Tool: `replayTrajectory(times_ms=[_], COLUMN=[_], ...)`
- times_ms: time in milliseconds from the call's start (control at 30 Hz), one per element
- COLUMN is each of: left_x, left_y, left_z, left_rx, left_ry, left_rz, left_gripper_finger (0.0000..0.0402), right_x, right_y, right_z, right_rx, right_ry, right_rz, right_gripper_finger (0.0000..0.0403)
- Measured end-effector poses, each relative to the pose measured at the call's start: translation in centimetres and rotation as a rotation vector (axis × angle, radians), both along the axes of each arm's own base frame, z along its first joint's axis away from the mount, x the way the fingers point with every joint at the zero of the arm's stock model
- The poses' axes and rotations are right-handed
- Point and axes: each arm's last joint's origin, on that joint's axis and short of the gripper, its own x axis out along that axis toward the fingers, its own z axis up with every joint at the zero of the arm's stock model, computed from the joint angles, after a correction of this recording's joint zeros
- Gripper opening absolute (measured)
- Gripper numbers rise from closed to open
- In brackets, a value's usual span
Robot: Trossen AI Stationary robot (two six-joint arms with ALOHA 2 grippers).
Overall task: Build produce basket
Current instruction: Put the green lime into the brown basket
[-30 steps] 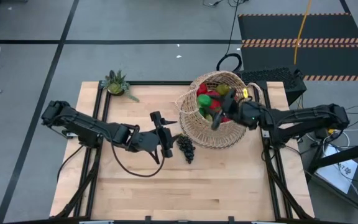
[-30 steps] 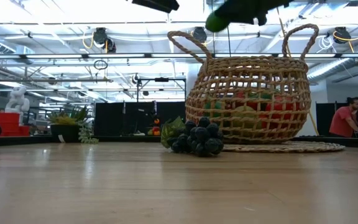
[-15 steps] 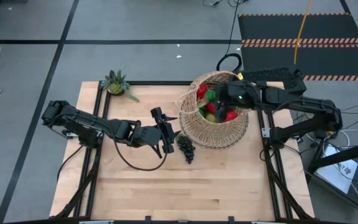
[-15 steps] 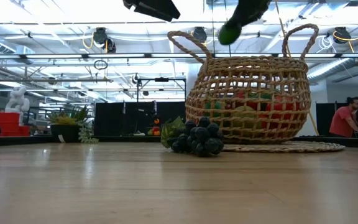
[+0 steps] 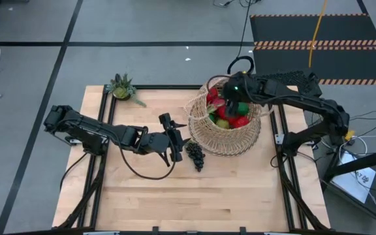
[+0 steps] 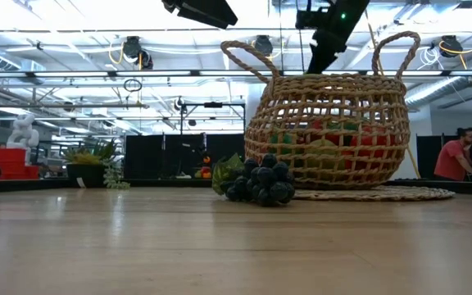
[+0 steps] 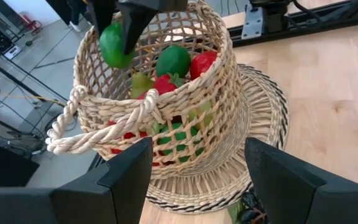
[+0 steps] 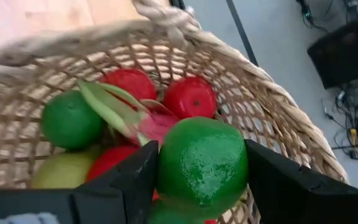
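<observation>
Starting at the left of the table (image 5: pixel 142 196), I see the small potted plant (image 5: pixel 122 87) at the far corner, well apart from everything else. My left arm is held high over the boards, and the left gripper (image 5: pixel 173 140) hangs with its fingers (image 7: pixel 120 180) spread and nothing between them, pointed at the basket from just beside the dark grapes (image 5: pixel 195 155). The grapes (image 6: pixel 259 182) rest on the wood, touching the foot of the basket on its near side. Next comes the basket (image 5: pixel 226 117), standing upright on a flat woven mat (image 6: pixel 383 194), its loop handles up, with red, green and yellow-green produce (image 8: pixel 129 118) piled inside. Over its open top I have the right gripper (image 5: pixel 230 99), clamped on a green lime (image 8: pixel 202 163) that sits above the fruit already in there; the lime (image 7: pixel 114 45) is level with the rim. Far right, in the room beyond, a person (image 6: pixel 453 156) in a red top is seated.
</observation>
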Motion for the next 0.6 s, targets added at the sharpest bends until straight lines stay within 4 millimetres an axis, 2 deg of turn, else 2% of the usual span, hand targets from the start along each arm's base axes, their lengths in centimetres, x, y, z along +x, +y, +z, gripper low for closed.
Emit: replayTrajectory(times_ms=[267,600], left_x=[0.0,0.1], left_y=[0.0,0.0], left_z=[0.0,0.1], left_rx=[-0.001,-0.004], left_ry=[-0.001,-0.012], left_rz=[-0.001,0.000], left_gripper_finger=[0.0253,0.0253], right_x=[-0.2,-0.7], right_y=[-1.5,-2.1], right_z=[-1.3,-2.6], right_rx=[0.084,0.100], right_ry=[0.048,0.082], right_rz=[-0.014,-0.036], right_gripper_finger=[0.0216,0.0216])
